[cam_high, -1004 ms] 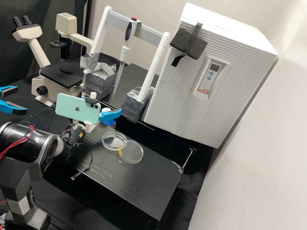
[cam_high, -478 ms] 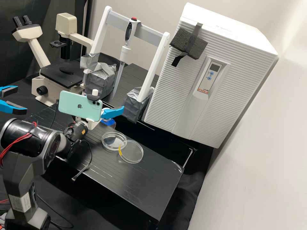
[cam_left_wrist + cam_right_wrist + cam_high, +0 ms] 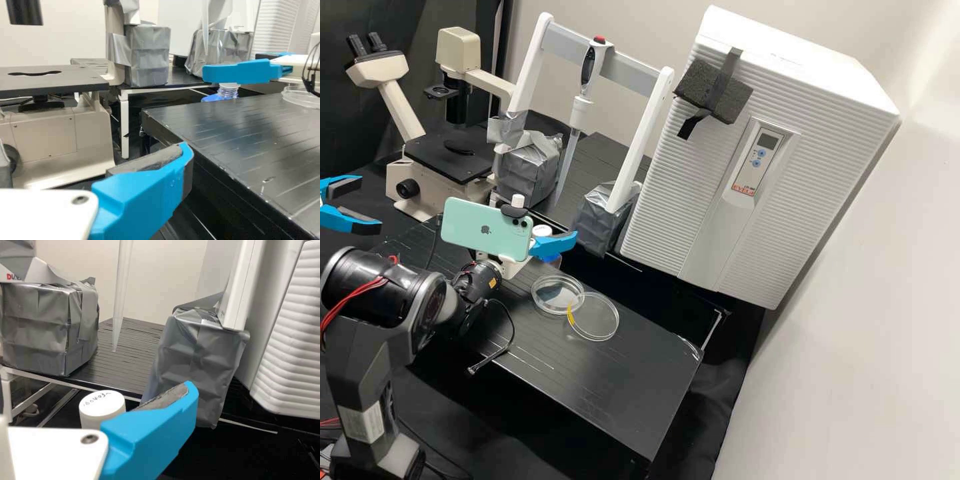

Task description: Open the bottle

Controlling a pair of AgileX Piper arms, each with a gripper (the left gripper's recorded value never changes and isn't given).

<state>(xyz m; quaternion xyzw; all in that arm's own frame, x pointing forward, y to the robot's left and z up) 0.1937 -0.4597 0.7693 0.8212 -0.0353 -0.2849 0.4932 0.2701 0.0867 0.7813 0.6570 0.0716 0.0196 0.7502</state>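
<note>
**A:** High view, starting at the front: how far along is the job?

**B:** The right gripper sits at the top of the bottle, toward the back edge of the black bench. Its own wrist view has the white cap right in front of it. It is still wide open, not yet clamped on that cap.

**A:** And the bottle itself?

**B:** The left wrist view shows the bottle as a clear ribbed neck directly under that gripper. I judge the cap is not yet off and set aside. This is the grasp-and-twist stage at best, with unscrewing and lifting left to do.

**A:** Is the other arm helping?

**B:** No. The left gripper hangs spread wide and empty off the bench's left end, well apart from the bottle. Nothing steadies the bottle, so it may turn with the cap.

**A:** What else is around?

**B:** Two clear petri dishes lie on the bench near the bottle, their rims overlapping. Behind it, tape-wrapped blocks foot a white stand where a pipette hangs with its tip low, close to where the cap would rise. Farther back are a microscope on the left and a white ribbed cabinet on the right.
</note>
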